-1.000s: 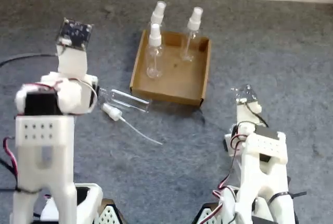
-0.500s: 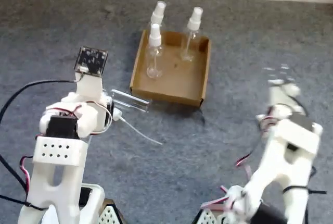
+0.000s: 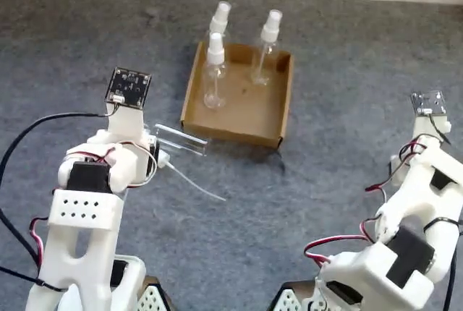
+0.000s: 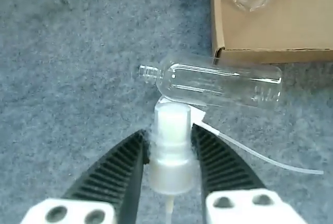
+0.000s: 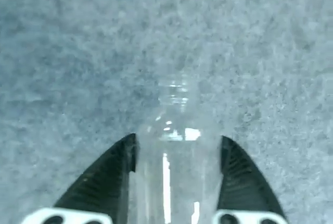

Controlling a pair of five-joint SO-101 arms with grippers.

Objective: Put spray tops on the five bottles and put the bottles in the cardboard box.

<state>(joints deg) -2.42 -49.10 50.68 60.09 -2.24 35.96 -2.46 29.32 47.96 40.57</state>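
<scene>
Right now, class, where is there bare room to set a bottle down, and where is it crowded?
Bare carpet lies between the cardboard box and the right end effector opening around an uncapped bottle, and left of the box. Crowded: the box's near left corner, with the lying bottle, spray top and left end effector.

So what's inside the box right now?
Two capped bottles stand in the box: a left bottle and a right bottle. A third bottle, also capped, rises behind the left one, which hides its base, so whether it stands inside can't be told.
</scene>
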